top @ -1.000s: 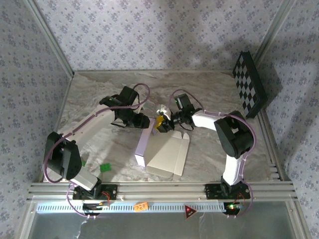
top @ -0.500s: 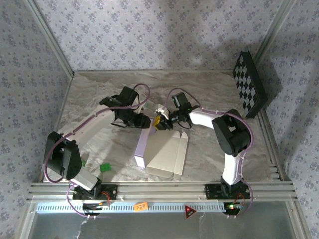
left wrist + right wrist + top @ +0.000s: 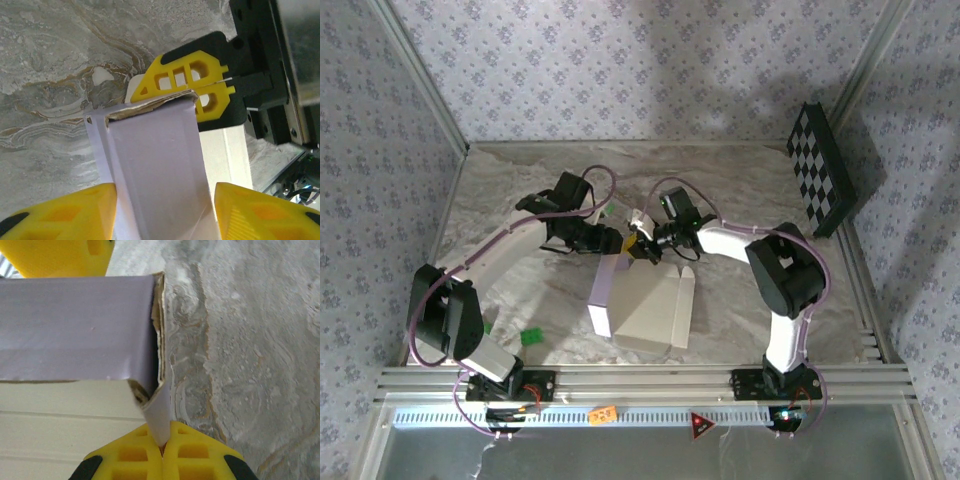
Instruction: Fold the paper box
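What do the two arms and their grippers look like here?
Both the left arm and right arm have white links, bulky black joints and a pale purple cable looping alongside. The left gripper and right gripper carry bright yellow fingers with cut-out ribs, on black mounts.

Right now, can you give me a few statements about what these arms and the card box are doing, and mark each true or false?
1. The right tool is shut on a flap of the box. True.
2. The checkerboard panel lies flat mid-table. False: it leans at the far right.
3. The left tool straddles the box's lavender wall. True.
4. The box is fully folded. False: one lavender wall stands; the cream part lies open.
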`<control>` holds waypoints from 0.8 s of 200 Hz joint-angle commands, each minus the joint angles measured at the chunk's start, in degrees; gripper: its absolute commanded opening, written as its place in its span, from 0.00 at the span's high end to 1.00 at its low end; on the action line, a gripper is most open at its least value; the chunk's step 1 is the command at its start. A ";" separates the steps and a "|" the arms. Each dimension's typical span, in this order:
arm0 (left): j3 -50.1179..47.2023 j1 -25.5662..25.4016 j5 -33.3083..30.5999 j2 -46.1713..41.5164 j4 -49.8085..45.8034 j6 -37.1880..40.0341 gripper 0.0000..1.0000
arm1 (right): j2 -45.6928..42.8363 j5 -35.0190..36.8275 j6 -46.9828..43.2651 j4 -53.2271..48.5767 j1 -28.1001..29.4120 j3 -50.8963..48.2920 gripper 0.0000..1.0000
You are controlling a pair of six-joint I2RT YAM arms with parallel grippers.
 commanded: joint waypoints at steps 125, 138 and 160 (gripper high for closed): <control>-2.10 -1.76 3.33 -0.67 0.20 0.35 0.45 | -9.54 67.49 41.31 16.91 19.17 -17.31 1.00; -2.03 -1.73 2.89 -0.57 -0.03 0.62 0.44 | -9.95 67.45 42.26 16.08 19.91 -17.53 1.00; -1.78 -1.77 2.53 -0.34 -0.26 1.17 0.43 | -10.35 59.00 41.34 18.20 19.51 -19.31 1.00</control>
